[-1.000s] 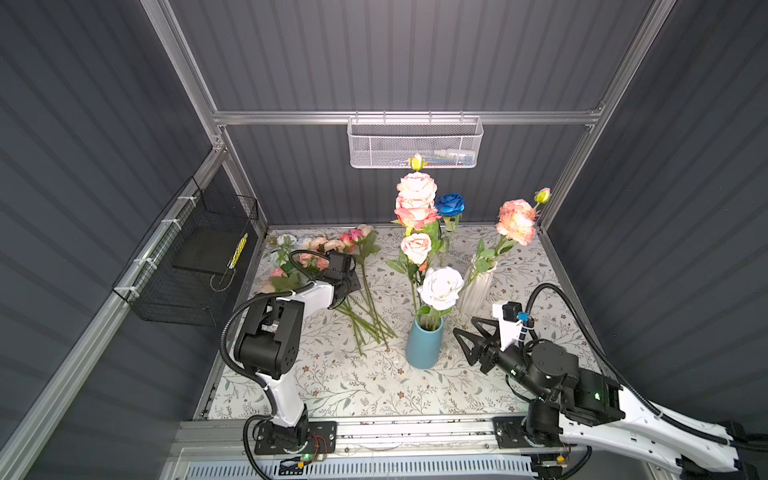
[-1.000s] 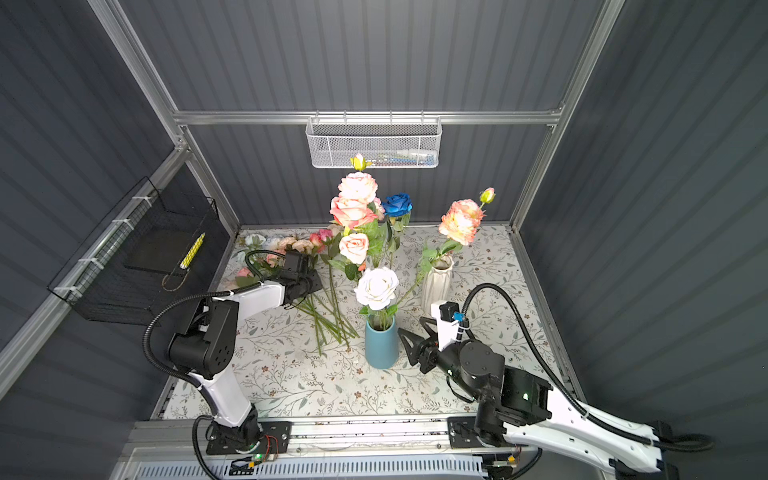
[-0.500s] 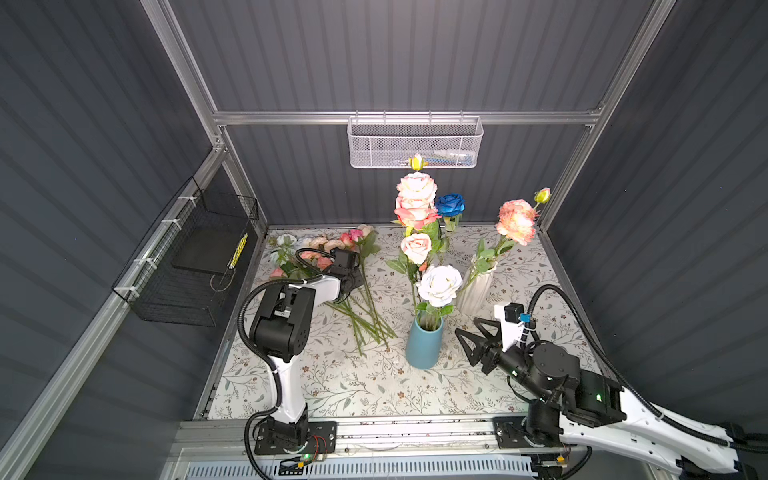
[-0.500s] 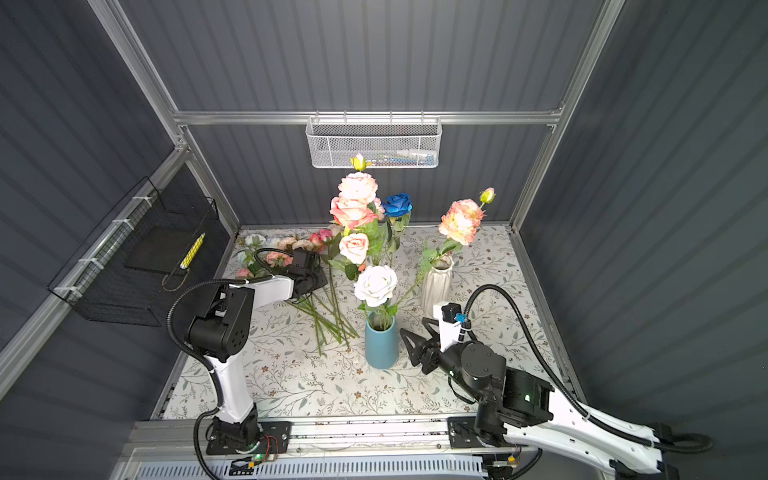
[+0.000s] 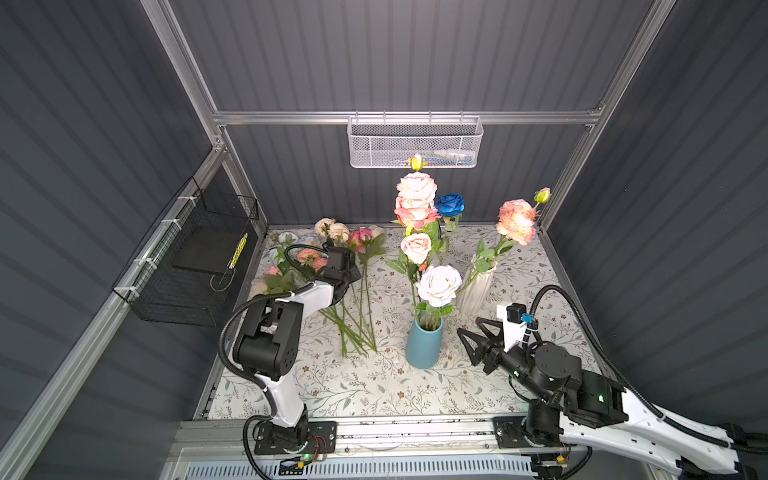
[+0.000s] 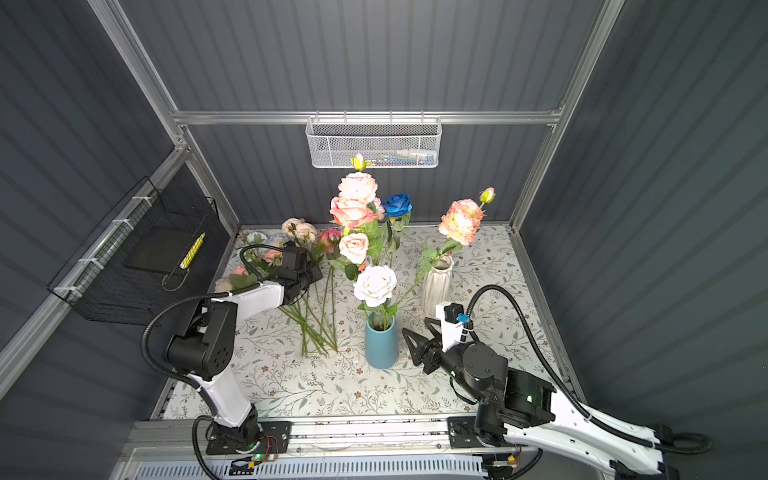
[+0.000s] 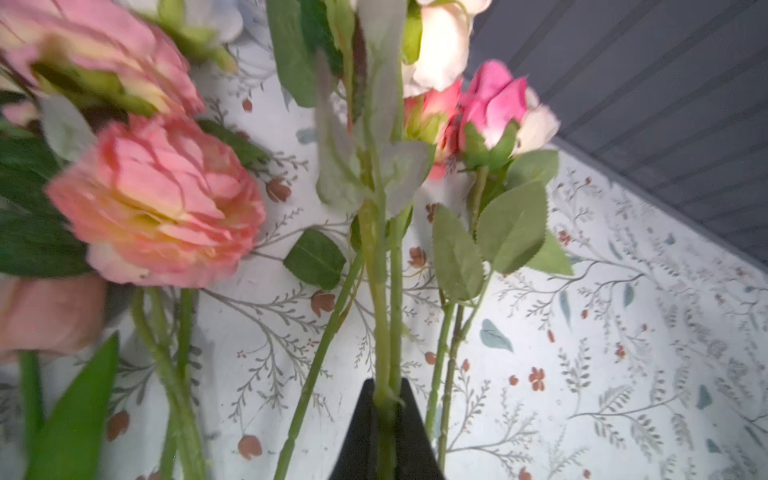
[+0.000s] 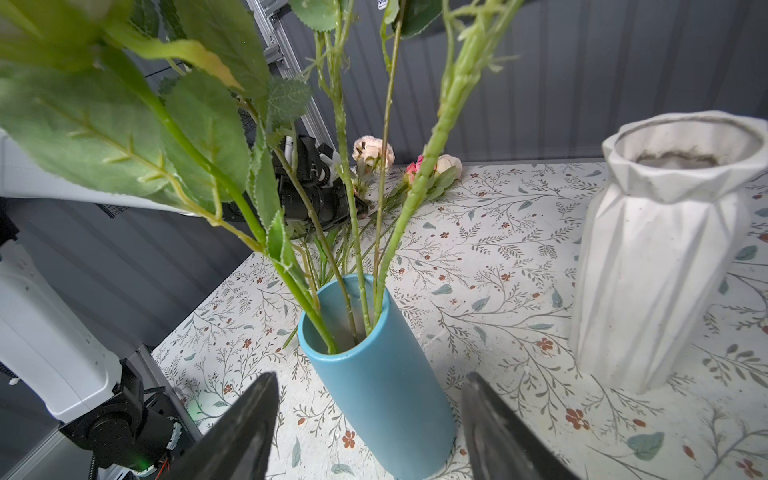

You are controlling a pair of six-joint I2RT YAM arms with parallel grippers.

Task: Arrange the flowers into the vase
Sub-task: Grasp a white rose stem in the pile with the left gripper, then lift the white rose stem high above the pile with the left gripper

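Several loose flowers [image 5: 332, 237] lie at the back left of the table, stems [image 5: 353, 316] fanned toward the front. My left gripper [image 5: 352, 275] [image 6: 312, 277] is low over them. In the left wrist view it [image 7: 384, 386] is shut on a green stem [image 7: 380, 291], next to a pink bloom [image 7: 158, 203]. The blue vase [image 5: 424, 347] [image 6: 380, 347] [image 8: 382, 386] holds a white rose [image 5: 438, 284], pink roses [image 5: 415, 199] and a deep blue rose [image 5: 449, 203]. My right gripper [image 5: 468, 326] [image 6: 414, 326] [image 8: 368, 380] is open, pointing toward that vase, apart from it.
An empty white ribbed vase [image 5: 473, 291] [image 8: 656, 266] stands behind the right gripper. A white mesh basket [image 5: 413, 143] hangs on the back wall and a black wire basket [image 5: 195, 257] on the left wall. Wall panels enclose the table.
The left gripper has closed on a stem in the pile and its arm has shifted a little. The right arm has not moved.
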